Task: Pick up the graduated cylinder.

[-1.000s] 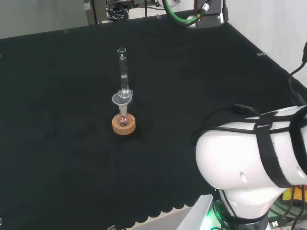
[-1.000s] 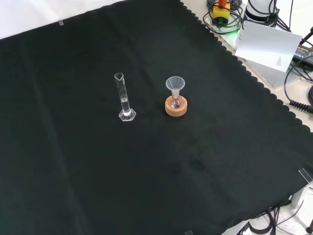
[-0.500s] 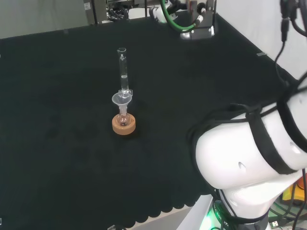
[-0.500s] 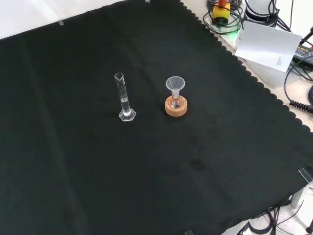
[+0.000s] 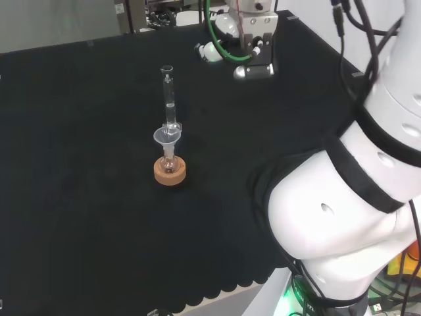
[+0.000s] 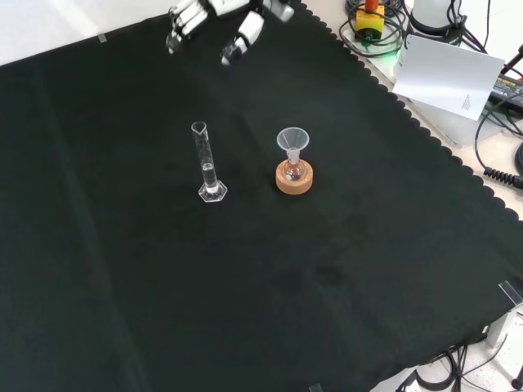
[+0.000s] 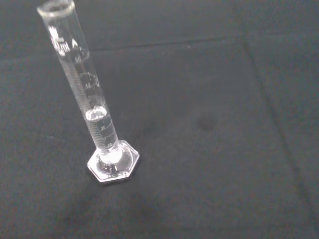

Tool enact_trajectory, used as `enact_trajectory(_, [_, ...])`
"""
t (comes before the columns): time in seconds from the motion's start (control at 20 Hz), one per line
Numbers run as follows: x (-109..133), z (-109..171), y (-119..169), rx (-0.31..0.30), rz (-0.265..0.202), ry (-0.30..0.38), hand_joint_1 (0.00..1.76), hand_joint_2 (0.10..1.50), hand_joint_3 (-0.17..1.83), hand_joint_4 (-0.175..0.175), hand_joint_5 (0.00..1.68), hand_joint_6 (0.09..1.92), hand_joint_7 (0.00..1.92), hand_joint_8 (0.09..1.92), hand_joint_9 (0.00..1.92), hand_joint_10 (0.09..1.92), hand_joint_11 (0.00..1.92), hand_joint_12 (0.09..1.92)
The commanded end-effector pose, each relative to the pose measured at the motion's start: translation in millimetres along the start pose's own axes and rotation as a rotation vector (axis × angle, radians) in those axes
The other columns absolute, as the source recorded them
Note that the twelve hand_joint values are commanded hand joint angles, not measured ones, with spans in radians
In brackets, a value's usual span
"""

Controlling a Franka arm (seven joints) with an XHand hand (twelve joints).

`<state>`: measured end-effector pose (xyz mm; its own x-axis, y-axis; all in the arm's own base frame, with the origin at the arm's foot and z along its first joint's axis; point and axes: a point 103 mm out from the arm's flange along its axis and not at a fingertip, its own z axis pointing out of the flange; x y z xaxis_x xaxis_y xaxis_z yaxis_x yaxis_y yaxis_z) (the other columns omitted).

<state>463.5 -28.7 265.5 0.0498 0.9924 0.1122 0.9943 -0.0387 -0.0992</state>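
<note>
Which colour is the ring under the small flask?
Light brown cork, clearest in the front view.

The arm (image 5: 342, 217) is showing big, round white parts with black bands wrapping around them. Thin black cables and a green cable (image 5: 220, 39) are running along it. The hand (image 6: 214, 20) is showing white fingers with black parts.

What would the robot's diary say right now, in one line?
phase: approach | hand: open, holding nothing | clear glass graduated cylinder: upright on black cloth, untouched
</note>
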Motion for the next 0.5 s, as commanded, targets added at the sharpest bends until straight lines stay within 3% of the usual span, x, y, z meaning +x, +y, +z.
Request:
enact_trajectory(0.05, [9.7,19.5,24.7,-0.025,-0.036,0.032,0.5,1.07,0.26,-0.057,0.4,0.09,0.16,0.64,0.34,0.68,0.14,1.37])
enact_trajectory(0.5, [6.8,52.5,28.9,0.016,-0.051,0.058,0.56,1.04,0.27,-0.058,0.4,0.09,0.16,0.65,0.34,0.67,0.15,1.37])
